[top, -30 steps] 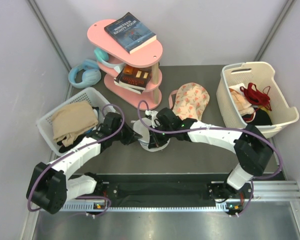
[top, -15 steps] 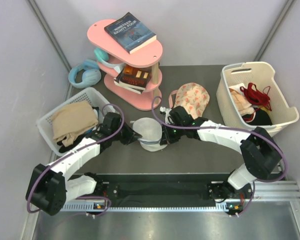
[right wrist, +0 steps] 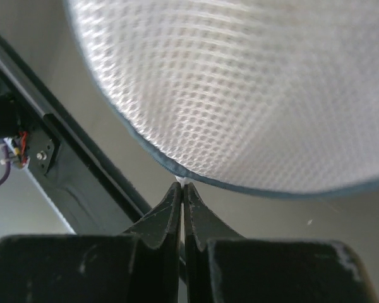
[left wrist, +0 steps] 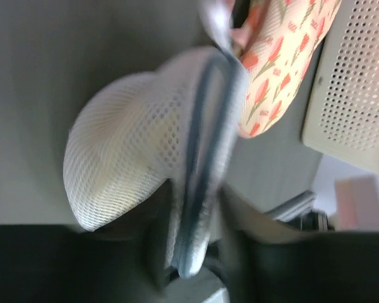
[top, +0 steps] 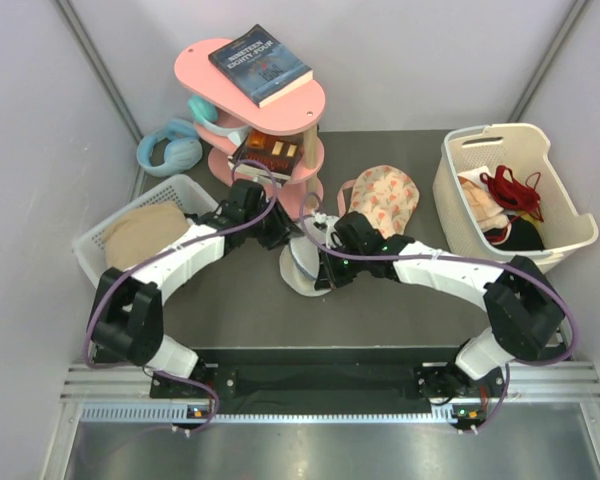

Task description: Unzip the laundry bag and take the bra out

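The laundry bag (top: 300,265), a round white mesh drum with a grey-blue zip rim, lies tipped on the table centre. In the left wrist view the laundry bag (left wrist: 126,158) fills the middle, and its zip rim runs down between the spread fingers of my left gripper (left wrist: 196,252), with gaps on both sides. From above, my left gripper (top: 285,238) sits at the bag's far edge, beside the pink shelf. My right gripper (right wrist: 182,186) is shut on a small white zip tab (right wrist: 185,181) at the rim, at the bag's right side (top: 323,272). The bra is hidden.
A pink three-tier shelf (top: 280,195) with books stands just behind the left gripper. Peach floral fabric (top: 382,200) lies behind the right arm. There is a white basket (top: 185,190) with beige cloth at left, a white basket (top: 460,190) with a red garment at right, and blue headphones (top: 168,150) at the back left.
My left arm swung from the bag's left side to its far edge by the shelf, and its jaws opened off the rim. The bag tipped and shifted. The right gripper stayed shut on the tab.
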`<state>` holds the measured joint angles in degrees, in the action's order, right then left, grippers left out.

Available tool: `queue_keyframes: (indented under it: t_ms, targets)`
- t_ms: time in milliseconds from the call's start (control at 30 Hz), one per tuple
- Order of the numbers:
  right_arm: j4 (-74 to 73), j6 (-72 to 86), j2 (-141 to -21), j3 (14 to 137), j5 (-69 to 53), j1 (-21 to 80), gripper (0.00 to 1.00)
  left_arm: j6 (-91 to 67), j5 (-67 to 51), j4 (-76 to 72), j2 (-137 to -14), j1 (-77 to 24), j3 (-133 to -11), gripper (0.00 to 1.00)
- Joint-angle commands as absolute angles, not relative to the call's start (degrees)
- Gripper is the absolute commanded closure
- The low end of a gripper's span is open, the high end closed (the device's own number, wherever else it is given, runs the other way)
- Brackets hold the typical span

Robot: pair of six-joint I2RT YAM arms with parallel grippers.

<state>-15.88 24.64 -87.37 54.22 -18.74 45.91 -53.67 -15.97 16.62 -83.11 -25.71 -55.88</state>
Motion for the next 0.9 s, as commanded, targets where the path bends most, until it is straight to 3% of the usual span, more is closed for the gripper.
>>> queue_keyframes:
  t_ms: [0,100,333,667,867]
  targets:
    - [-13.54,26.54,-86.22,56.51,-22.14,47.9,1.0,-47.99,-15.56,17.65,-86.74,-25.58,-62.57,0.41]
    - [-12.75,27.42,-86.92,56.78,-21.45,47.99,1.0,-48.34,-12.31,21.0,-84.82,-25.58,-62.32,0.28]
    - [-9.94,29.09,-88.24,57.39,-21.8,48.16,1.0,-49.65,-6.68,30.66,-75.95,-25.58,-55.73,0.19]
    - [-8.96,29.97,-89.47,57.83,-21.97,48.87,1.0,-65.54,-5.62,25.06,-58.55,-26.36,-43.25,0.17]
    - [-9.67,29.36,-90.88,59.68,-21.88,50.71,1.0,-69.78,-7.12,20.22,-56.6,-27.16,-37.53,0.19]
